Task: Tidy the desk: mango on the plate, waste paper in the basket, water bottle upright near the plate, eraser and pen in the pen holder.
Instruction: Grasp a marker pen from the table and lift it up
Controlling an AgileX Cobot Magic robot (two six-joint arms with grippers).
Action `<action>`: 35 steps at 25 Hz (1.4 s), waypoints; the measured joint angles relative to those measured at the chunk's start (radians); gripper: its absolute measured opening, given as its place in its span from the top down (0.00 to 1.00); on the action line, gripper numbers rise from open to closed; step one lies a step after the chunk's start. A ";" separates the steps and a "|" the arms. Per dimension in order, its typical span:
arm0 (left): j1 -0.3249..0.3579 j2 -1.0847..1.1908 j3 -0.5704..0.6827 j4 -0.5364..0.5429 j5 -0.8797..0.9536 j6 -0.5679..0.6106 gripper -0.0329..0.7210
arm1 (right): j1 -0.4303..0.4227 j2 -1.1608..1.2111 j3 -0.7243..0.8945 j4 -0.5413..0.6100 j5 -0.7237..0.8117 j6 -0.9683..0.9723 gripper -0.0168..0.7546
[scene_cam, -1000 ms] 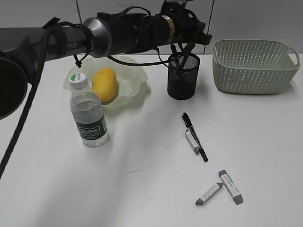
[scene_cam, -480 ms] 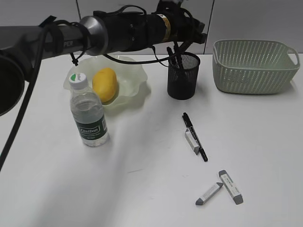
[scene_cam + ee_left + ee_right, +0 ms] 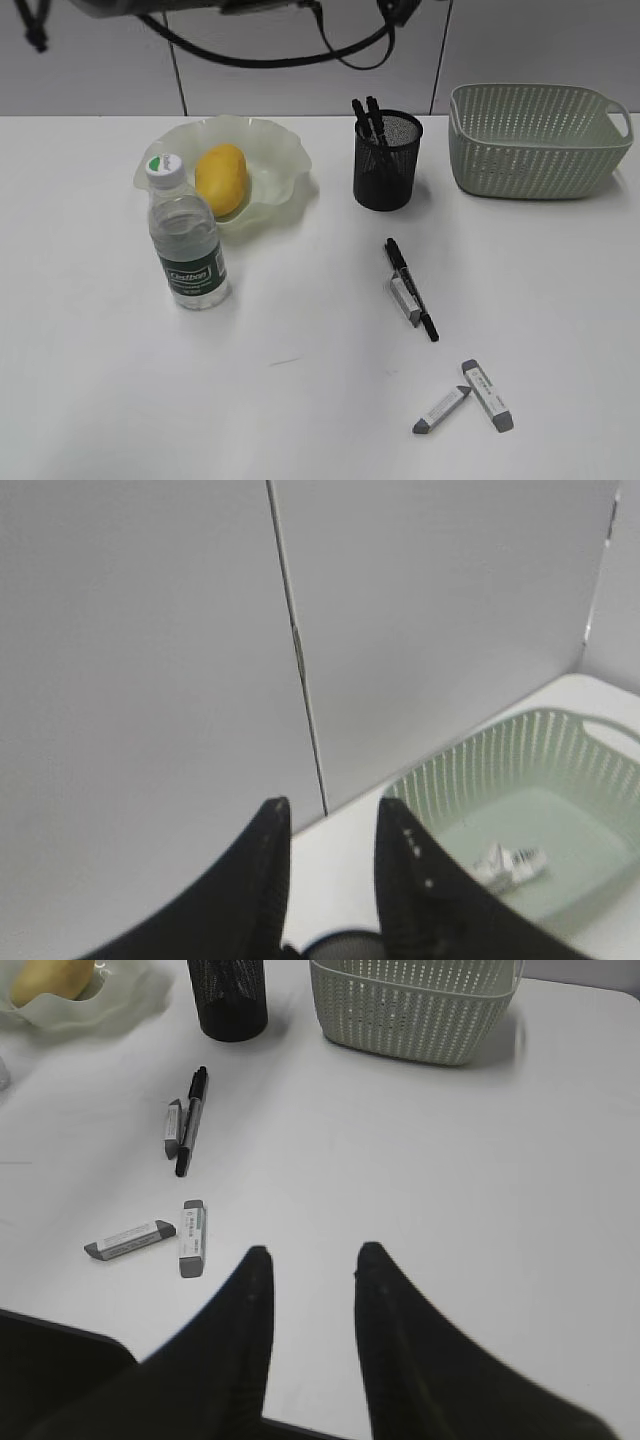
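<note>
Here, your left pincer point(image 3: 330, 825) hung high above the desk point(image 3: 300, 400) with its two dark fingers partly apart and nothing between them. Below and to its right lay the basket point(image 3: 520, 800), with the waste paper point(image 3: 510, 862) on its floor; the rim of the pen holder point(image 3: 340, 945) showed just under the fingertips. Behind it ran a plain grey wall with two vertical seams.

Your right pincer point(image 3: 310, 1260) hovered over bare white tabletop, fingers likewise partly apart and gripping nothing. Far ahead and to its left sat the plate point(image 3: 90, 1005) with the mango point(image 3: 50, 975) in it. Nearer, ahead-left, two erasers point(image 3: 160, 1235) lay on the desk with their ends close together, and beyond them a loose pen point(image 3: 192, 1120) lay with a third eraser point(image 3: 173, 1128) right against it. Nothing stood between the pincer and these. Ahead, past the loose pen, stood the pen holder, and ahead-right the basket.

In the exterior view the water bottle point(image 3: 187, 240) stood upright just in front of the plate, and two pens point(image 3: 368, 120) already leaned inside the holder. The tabletop was white and flat.
</note>
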 joint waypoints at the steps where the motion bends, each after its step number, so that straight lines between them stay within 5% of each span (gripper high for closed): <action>1: -0.004 -0.044 0.066 -0.046 0.000 0.033 0.67 | 0.000 0.000 0.000 0.000 0.000 0.000 0.67; 9: -0.026 -0.449 0.556 -0.311 0.082 0.273 0.68 | 0.000 0.000 0.000 0.000 0.000 0.000 0.67; 16: -0.082 -0.764 0.789 -0.658 0.499 0.645 0.68 | 0.000 0.000 0.000 0.000 0.000 0.000 0.67; 22: -0.082 -1.177 0.990 -0.818 0.635 0.698 0.62 | 0.000 0.000 0.000 0.000 0.000 0.000 0.67; 28: -0.085 -1.665 1.134 -0.925 0.878 0.788 0.36 | 0.000 0.000 0.000 0.001 0.000 0.000 0.67; 35: -0.085 -1.982 1.192 -0.961 0.982 0.840 0.31 | 0.000 0.000 0.000 0.001 -0.001 -0.001 0.67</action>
